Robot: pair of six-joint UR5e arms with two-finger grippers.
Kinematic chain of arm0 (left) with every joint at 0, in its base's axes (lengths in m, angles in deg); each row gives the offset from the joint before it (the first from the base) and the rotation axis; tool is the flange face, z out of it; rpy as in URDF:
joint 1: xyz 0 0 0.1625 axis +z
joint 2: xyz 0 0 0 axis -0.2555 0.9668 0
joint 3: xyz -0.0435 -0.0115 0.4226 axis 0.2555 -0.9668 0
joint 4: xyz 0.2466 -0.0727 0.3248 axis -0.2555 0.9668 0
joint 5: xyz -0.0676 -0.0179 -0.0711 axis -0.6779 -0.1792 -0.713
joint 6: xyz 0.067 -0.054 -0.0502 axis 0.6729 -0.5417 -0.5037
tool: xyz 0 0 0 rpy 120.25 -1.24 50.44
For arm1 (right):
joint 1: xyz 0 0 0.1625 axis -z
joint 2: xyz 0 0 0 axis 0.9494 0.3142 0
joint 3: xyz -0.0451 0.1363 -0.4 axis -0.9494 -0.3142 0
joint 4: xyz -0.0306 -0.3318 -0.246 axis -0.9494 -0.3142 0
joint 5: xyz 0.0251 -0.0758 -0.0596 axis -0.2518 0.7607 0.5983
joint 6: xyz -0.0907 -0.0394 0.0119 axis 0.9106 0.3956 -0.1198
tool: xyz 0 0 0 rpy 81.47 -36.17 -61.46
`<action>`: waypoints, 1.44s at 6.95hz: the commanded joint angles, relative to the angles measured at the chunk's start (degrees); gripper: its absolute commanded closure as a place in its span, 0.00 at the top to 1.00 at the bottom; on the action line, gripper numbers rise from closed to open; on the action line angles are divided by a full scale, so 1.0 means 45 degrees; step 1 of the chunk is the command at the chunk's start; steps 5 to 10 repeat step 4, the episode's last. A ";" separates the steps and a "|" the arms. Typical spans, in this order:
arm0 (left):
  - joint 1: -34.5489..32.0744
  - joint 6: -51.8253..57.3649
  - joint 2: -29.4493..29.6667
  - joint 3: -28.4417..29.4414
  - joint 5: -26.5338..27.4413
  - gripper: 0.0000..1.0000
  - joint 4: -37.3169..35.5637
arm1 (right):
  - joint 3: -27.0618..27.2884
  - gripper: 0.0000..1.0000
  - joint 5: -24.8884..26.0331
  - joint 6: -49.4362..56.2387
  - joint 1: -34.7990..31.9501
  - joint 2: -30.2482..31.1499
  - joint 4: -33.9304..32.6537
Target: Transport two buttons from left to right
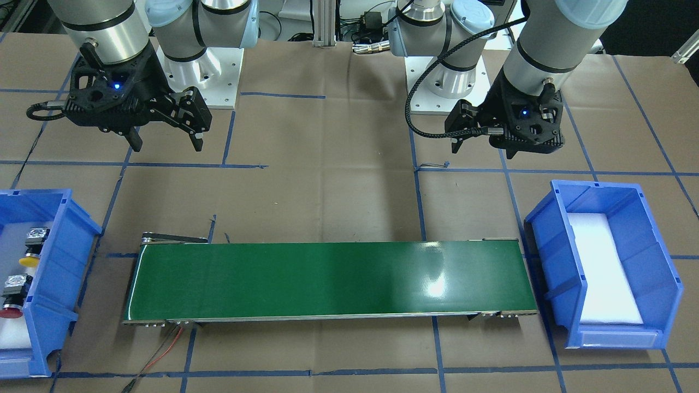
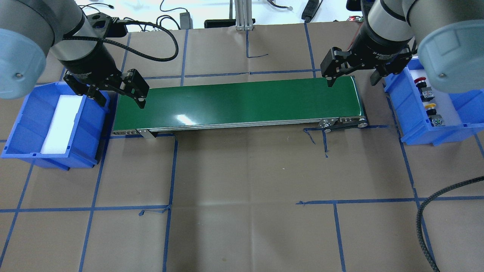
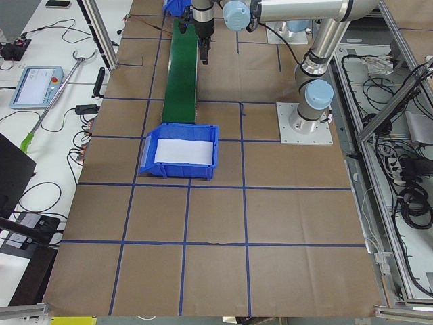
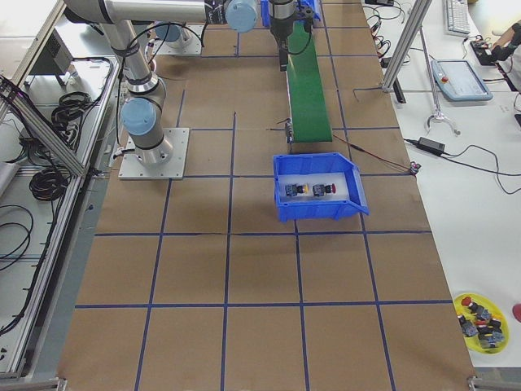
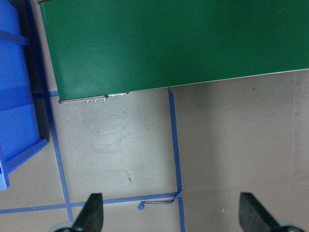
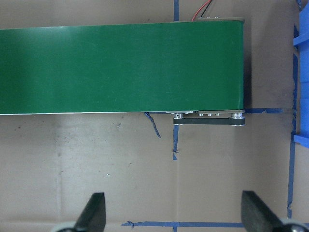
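Overhead exterior view puts both buttons in the blue bin (image 2: 410, 130) at the robot's right end of the table (image 2: 242, 189). They lie on their sides in a row on a white liner, the red button (image 2: 420, 81) farther from the robot and the yellow button (image 2: 430, 107) nearer. Each has a smooth domed cap, a short black neck and a boxy grey-silver base that glints. The caps point away from the robot.

The bin is glossy moulded plastic with slanted walls. A second bin (image 2: 22, 128) of the same kind sits at the left end and holds a white foam pad (image 2: 60, 124). Between the two runs a long green belt (image 2: 242, 102), slick enough to carry a glare patch, on a thin metal frame. The table is covered in creased brown paper crossed by blue tape lines.

Both arms hang above the paper on the robot's side of the belt — the left tool (image 2: 121, 102) near the belt's left end, the right tool (image 2: 352, 84) near its right end, beside the buttons' bin. Each has its fingers spread wide with nothing between them.

Each wrist view confirms this: dark fingertips (image 5: 91, 212) and (image 6: 94, 212) stand far apart at the bottom edge, over belt, paper and tape. The exterior right view shows the buttons' bin whole, which the front-facing view crops. That front-facing view also shows a red wire (image 1: 166, 346) trailing from the belt's right end.
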 commanded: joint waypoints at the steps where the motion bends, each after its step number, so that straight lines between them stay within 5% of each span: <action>1: -0.0009 0.0000 0.0000 0.0000 0.0005 1.00 0.0000 | 0.0008 1.00 0.0024 0.0000 0.0002 0.0024 0.0051; 10: -0.0009 0.0000 0.0000 0.0000 0.0005 1.00 0.0000 | -0.0012 1.00 -0.0054 0.0000 0.0002 0.0043 0.0031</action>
